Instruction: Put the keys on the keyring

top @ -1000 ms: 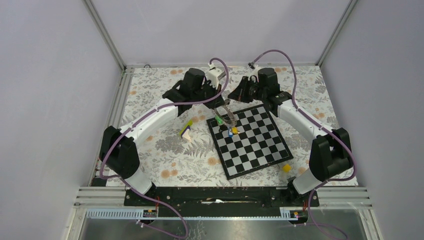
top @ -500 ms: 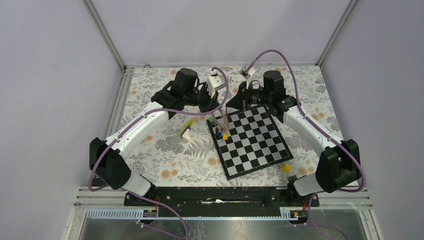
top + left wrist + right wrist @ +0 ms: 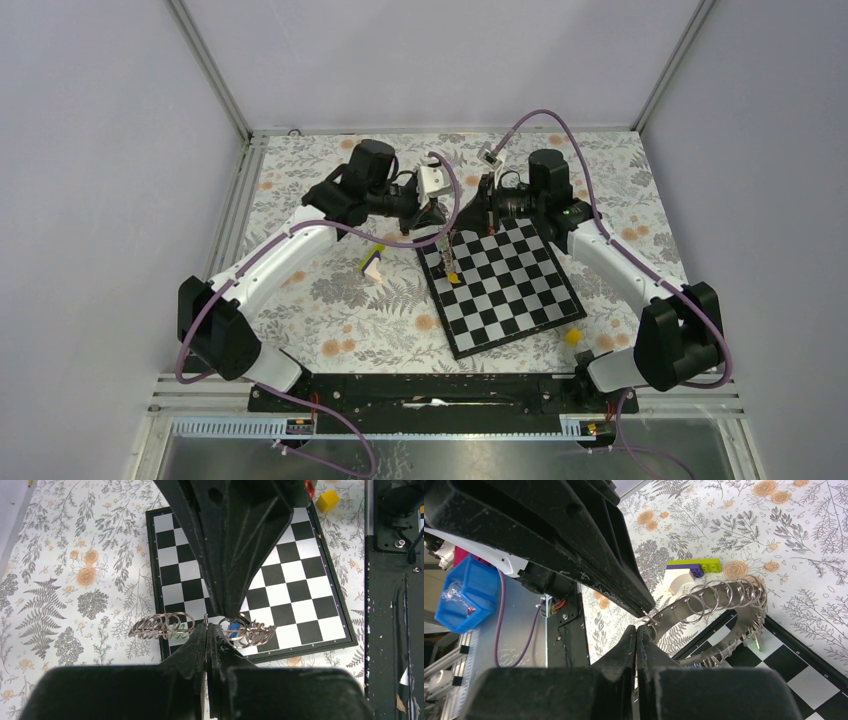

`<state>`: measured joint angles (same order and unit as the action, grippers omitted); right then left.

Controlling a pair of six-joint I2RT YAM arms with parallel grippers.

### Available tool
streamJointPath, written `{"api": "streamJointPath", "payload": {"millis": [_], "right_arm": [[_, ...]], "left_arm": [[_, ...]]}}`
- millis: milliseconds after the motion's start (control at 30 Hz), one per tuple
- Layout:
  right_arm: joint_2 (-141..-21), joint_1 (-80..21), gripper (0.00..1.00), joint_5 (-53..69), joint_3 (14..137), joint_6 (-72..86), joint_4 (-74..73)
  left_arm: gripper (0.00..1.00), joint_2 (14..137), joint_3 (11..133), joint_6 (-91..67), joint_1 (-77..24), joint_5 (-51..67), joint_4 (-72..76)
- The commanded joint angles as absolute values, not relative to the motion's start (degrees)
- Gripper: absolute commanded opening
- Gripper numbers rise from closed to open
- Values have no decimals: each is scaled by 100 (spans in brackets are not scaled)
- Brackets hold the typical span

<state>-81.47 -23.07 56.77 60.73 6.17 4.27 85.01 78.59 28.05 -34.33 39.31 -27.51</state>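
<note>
The keyring (image 3: pixel 159 626) hangs above the chessboard's (image 3: pixel 505 285) left corner. A cluster of toy bricks lies left of the board, a block (image 3: pixel 573 336) off its near right corner.

A lab test cell: aluminium frame (image 3: pixel 210 68), plain grey panels (image 3: pixel 440 60).

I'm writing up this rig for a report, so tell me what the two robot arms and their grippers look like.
The left arm and right arm both have smooth white curved links between bulky black joints. A purple cable loops along each one. The left gripper and right gripper are matte black, with fingers that taper like wedges. I can't read any markings.
</note>
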Motion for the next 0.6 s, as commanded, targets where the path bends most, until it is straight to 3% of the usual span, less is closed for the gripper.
{"api": "streamJointPath", "payload": {"millis": [0, 567], "right_arm": [[-7938, -2285, 0, 5843, 6074, 1115, 1106], [-7977, -2180, 0, 5302, 5988, 1565, 1308]], "left_arm": [[0, 8171, 7769, 3108, -3428, 4361, -2531], [0, 8042, 7527, 2820, -3423, 4439, -2272]]}}
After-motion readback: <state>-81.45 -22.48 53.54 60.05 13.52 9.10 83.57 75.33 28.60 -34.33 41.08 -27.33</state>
